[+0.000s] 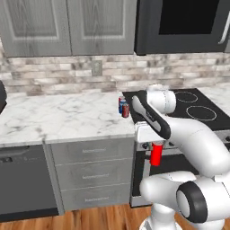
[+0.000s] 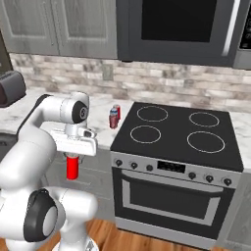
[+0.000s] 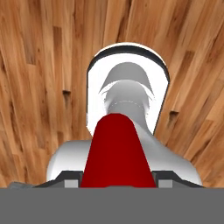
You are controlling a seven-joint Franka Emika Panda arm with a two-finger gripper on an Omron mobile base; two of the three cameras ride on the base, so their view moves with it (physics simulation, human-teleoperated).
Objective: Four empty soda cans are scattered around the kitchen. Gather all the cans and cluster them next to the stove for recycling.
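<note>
Gripper clenched on a red can, carried low before the stove; next, lift beside the three cans left of the stove

The stove stands to the right of the counter. Three cans stand upright on the counter, touching each other, just beside the stove's left edge. A fourth can hangs in the gripper, in front of the counter, above the floor.
</note>
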